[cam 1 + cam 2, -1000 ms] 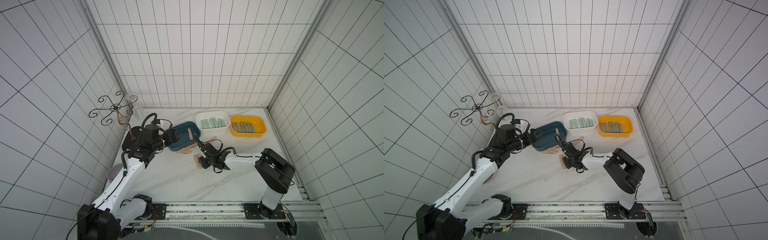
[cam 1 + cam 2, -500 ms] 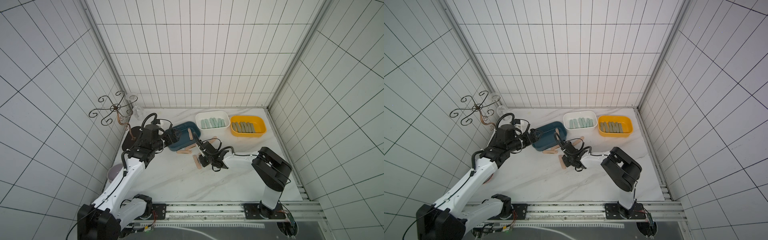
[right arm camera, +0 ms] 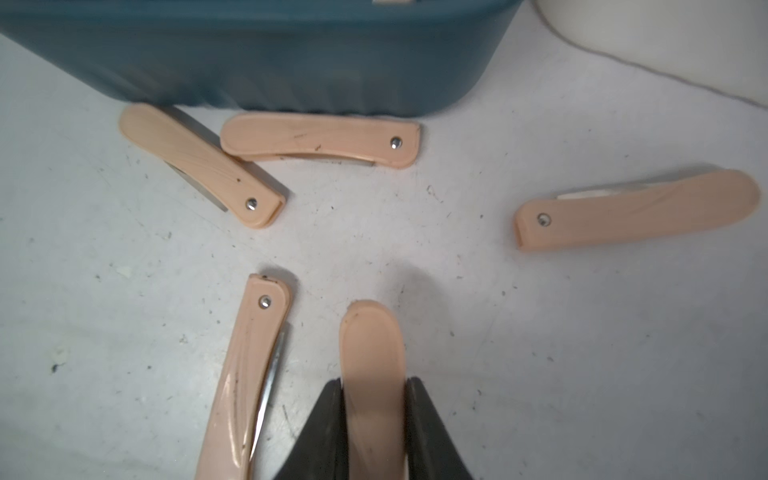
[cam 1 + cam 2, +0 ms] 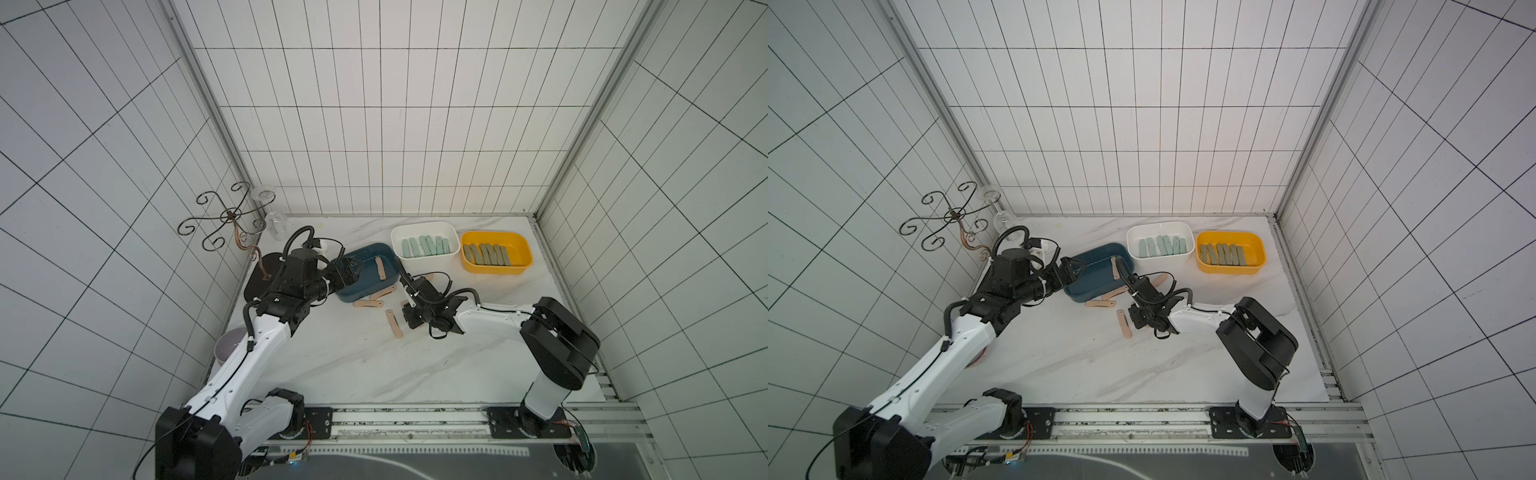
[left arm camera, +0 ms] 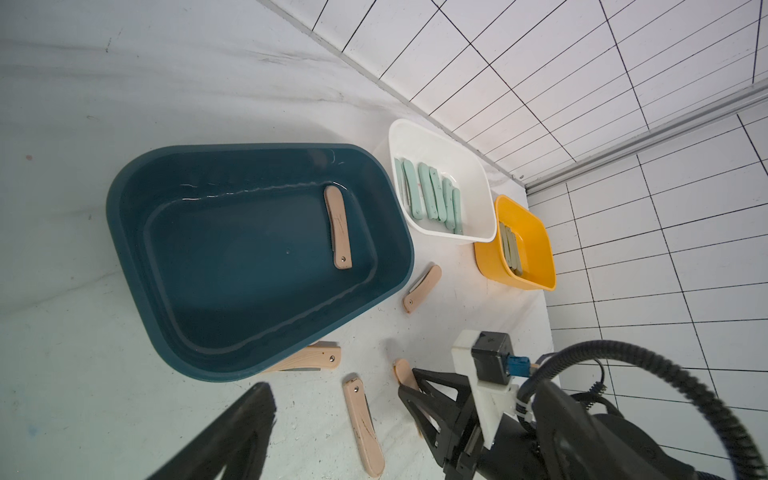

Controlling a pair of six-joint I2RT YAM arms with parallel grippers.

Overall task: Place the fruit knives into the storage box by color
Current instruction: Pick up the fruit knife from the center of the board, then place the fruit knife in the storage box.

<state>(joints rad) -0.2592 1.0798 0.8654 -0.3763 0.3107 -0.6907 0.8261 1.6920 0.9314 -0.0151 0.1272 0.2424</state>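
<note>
A peach knife (image 3: 372, 345) is seen clamped between the fingers of the right gripper (image 3: 373, 385), close to the marble table (image 4: 332, 365) and near the blue box (image 5: 124, 199). Four more peach knives (image 3: 320, 141) are scattered beside it; a lone knife (image 5: 338, 226) is laid inside. The left gripper (image 4: 348, 270) is held over the box rim, fingers apart.

Bright, even diffuse light, soft shadows; wide-angle edge distortion, wrist-view foregrnd blurred.
</note>
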